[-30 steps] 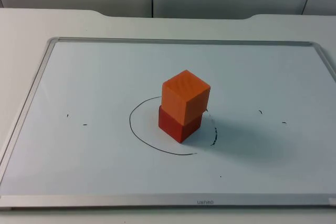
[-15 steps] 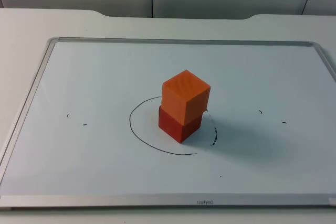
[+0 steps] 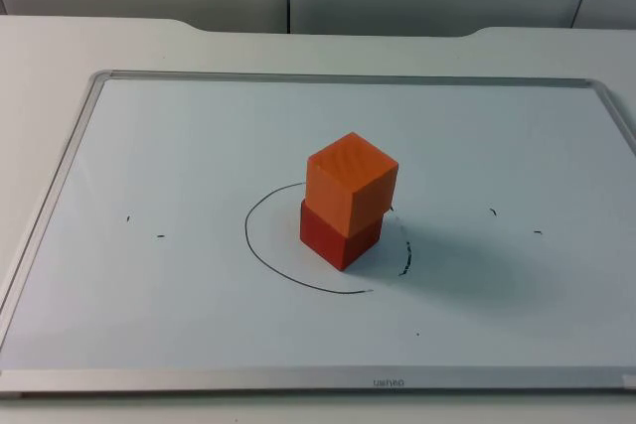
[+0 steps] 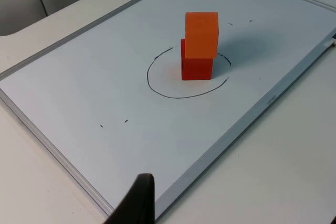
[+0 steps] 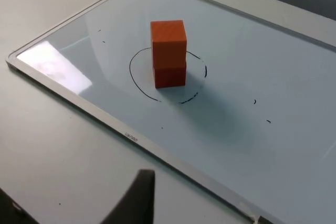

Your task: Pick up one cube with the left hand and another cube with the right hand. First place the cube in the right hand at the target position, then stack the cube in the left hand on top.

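Currently on record: orange cube (image 3: 352, 184) seated on red cube (image 3: 338, 234), the pair standing inside the hand-drawn circle (image 3: 260, 245) on the whiteboard (image 3: 179, 146), which lies on the white table (image 3: 89, 42). The upper cube sits slightly turned and offset against the lower one, overhanging a little at one side, yet it stands upright.

Change over the last second: none. Both cubes, the circle and the small pen marks keep the same places in the top view as in both earlier frames. No arm enters that view in any of the three.

Meaning for the task: judged from the present layout, both placements are done, the first cube at the target and the second stacked on it. The stack stands unaided, with nothing touching it.

Left gripper: drawn back off the board, well apart from the stack; one black fingertip (image 4: 137, 203) stands at the edge of its wrist view, over the board's frame. Whether its fingers are spread or closed cannot be told.

Right gripper: likewise withdrawn over bare table, fingertip (image 5: 135, 199) visible. Finger spacing cannot be told. Neither holds a cube.
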Controlling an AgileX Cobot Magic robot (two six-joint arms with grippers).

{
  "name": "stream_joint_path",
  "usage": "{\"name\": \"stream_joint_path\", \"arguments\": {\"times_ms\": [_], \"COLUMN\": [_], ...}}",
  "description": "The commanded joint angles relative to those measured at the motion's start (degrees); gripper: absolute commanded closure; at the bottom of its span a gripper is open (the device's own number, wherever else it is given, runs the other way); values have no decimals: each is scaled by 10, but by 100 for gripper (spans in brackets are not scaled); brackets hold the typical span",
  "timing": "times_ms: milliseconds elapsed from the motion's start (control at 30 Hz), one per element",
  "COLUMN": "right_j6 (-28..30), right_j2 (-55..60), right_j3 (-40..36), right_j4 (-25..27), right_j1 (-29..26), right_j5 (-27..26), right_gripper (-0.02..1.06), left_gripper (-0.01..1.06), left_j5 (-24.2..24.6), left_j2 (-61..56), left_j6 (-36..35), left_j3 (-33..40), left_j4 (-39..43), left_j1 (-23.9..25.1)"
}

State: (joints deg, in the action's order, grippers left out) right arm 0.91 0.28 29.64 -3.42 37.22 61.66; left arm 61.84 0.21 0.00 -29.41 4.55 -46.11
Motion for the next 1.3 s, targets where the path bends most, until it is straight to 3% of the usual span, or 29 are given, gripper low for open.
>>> {"name": "stream_joint_path", "arguments": {"times_ms": [0,1267], "right_j6": [-30,-31], "right_j2": [-3,-3], "right_j3": [-4,-4], "right_j4": [-14,-4], "right_j1": [-1,-1], "right_j5": [0,0], "right_gripper": [0,0], "left_gripper": [0,0], "left_j5": [-1,-1], "left_j2": [-2,-2], "left_j6": [-4,-4], "left_j3": [1,1], "left_j4": [0,0], "left_j1": [-5,-5]}}
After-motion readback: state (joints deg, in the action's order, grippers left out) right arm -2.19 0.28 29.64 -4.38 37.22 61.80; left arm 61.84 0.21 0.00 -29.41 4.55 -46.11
